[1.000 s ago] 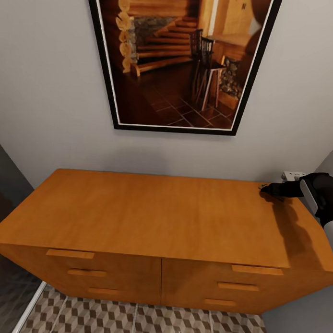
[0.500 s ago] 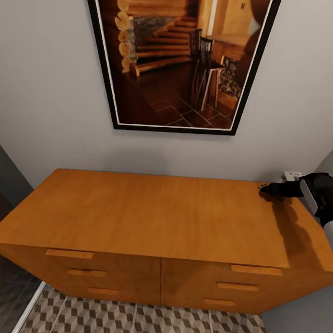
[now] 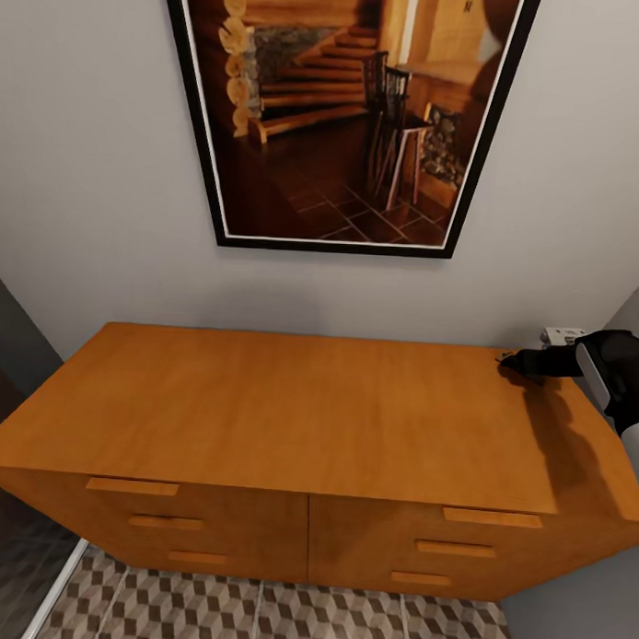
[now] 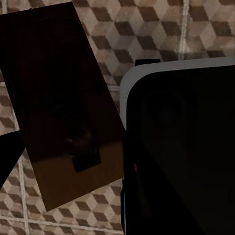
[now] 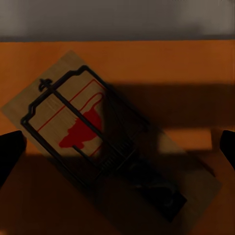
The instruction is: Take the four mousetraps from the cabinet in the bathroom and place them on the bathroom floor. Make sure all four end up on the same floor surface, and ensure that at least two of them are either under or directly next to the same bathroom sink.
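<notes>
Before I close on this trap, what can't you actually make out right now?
- Right gripper, head view: too small and dark to tell whether it touches the mousetrap.
- Left wrist view: a dark flat plate above the floor tiles; too dark to identify.
- Other traps: cannot place them.

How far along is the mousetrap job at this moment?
Done: no placement on the bathroom floor can be confirmed. In hand: the right gripper is open, its fingertips either side of a mousetrap lying on the cabinet top, not yet gripped. The left wrist view has a dark flat plate above the tiles, possibly another trap. Left: grasping, carrying, placing all four.
</notes>
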Tool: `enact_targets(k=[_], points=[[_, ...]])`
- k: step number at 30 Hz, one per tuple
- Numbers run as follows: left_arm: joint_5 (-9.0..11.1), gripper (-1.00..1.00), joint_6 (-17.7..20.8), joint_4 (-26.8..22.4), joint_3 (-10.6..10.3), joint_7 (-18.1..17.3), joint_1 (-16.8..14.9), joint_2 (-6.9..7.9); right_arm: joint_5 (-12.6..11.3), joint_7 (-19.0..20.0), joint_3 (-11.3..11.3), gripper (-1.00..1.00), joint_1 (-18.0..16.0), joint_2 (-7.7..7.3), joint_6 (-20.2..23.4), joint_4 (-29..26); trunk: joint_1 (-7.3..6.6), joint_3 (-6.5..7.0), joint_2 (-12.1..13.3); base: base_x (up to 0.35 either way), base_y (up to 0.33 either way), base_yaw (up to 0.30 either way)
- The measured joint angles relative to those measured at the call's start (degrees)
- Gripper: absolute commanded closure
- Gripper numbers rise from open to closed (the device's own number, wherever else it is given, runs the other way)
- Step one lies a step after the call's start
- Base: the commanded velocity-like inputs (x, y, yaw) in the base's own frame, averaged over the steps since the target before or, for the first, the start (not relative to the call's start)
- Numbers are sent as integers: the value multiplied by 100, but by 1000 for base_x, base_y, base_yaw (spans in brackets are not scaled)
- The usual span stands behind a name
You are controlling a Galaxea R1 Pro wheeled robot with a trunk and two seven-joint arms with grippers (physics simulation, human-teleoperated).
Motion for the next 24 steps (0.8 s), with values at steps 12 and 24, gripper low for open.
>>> enact_targets(k=[12, 24], points=[[-1, 100, 0, 0, 0, 0, 0, 4, 20, -6, 1, -100, 3, 7, -2, -11, 0, 0, 0, 0, 0, 0], [-1, 100, 0, 1, -1, -1, -1, 1, -35, 2, -2, 100, 3, 9, 4, -3, 0, 0, 0, 0, 0, 0]])
